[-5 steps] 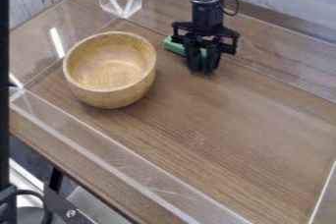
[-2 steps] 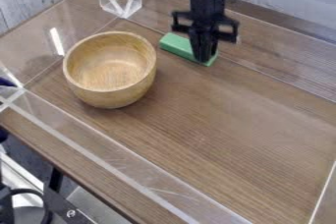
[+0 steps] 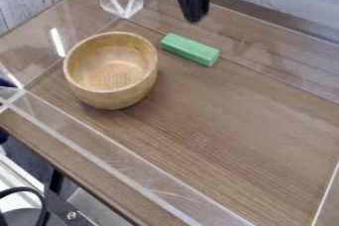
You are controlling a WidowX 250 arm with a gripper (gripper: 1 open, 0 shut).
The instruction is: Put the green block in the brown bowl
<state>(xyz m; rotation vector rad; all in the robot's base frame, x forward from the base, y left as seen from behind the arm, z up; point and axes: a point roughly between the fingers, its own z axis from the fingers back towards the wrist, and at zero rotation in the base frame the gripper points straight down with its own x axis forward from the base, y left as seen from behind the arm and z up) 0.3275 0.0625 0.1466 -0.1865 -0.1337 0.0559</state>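
The green block [image 3: 191,49] lies flat on the wooden table, just right of the brown bowl [image 3: 111,68], which stands empty. My gripper [image 3: 195,14] hangs well above the block near the top of the view, pointing down. Its fingers are shut together with nothing between them. It does not touch the block.
Clear acrylic walls [image 3: 54,40] ring the table [image 3: 225,131]. A small clear bent plastic piece [image 3: 119,0] stands at the back left. The table's front edge drops off at the lower left.
The gripper was down around the green block, shut its fingers, then rose straight up without it. The block stays on the table beside the bowl.
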